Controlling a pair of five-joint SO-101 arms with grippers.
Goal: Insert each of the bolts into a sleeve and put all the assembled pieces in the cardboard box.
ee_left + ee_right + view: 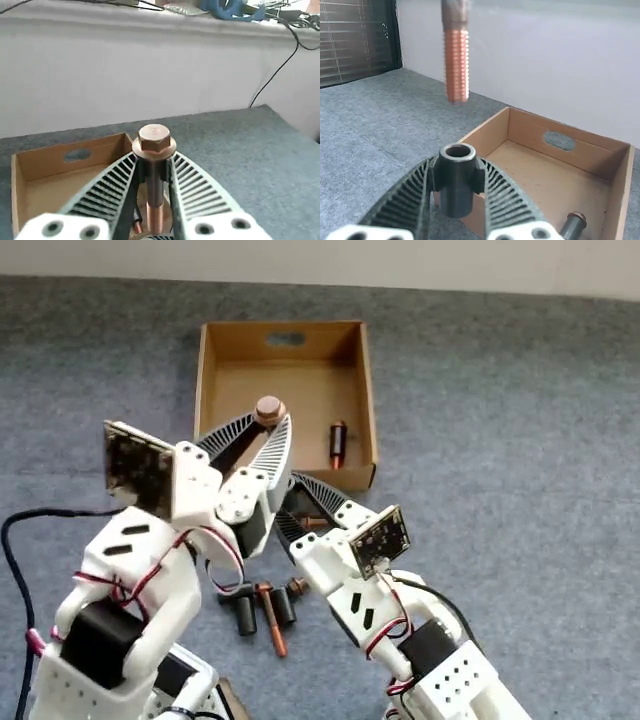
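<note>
My left gripper (268,424) is shut on a copper bolt (268,409), held head up over the near part of the cardboard box (204,390). In the left wrist view the bolt (154,146) stands upright between the fingers of the left gripper (154,162). My right gripper (456,187) is shut on a black sleeve (456,177), its bore facing up. The bolt's threaded end (456,65) hangs a short way above that bore, apart from it. In the high view the right gripper (290,504) sits just below the left one, at the box's near wall.
One assembled piece (338,445) lies in the box's near right corner, also seen as a sleeve with a copper head (572,225). Loose on the carpet between the arms lie black sleeves (244,615) and a copper bolt (271,620).
</note>
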